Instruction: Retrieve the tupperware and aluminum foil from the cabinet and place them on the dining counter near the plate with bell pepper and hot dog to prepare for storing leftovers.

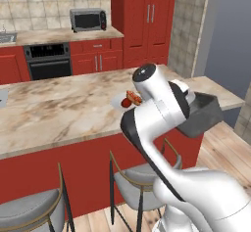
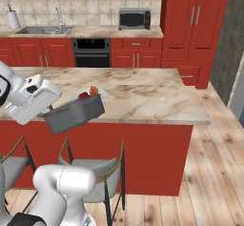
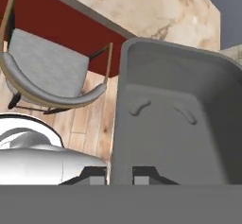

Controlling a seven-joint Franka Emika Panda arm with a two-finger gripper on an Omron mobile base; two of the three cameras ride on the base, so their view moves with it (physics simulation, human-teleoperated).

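Bent arm (image 1: 157, 123), jaws clamped on tupperware (image 2: 74, 113) rim, held at dining counter (image 2: 152, 98) edge

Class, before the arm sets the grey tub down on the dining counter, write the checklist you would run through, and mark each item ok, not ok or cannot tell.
1. Grip: gripper shut on the tupperware, one of the fingers inside the wall, one outside: ok.
2. Tub level: it hangs tilted in both base views: not ok.
3. Tub over the dining counter: it hangs at the near edge, above the stool: not ok.
4. Plate with hot dog and bell pepper in place: ok.
5. Bare counter beside the plate: ok.
6. Aluminum foil delivered: cannot tell.
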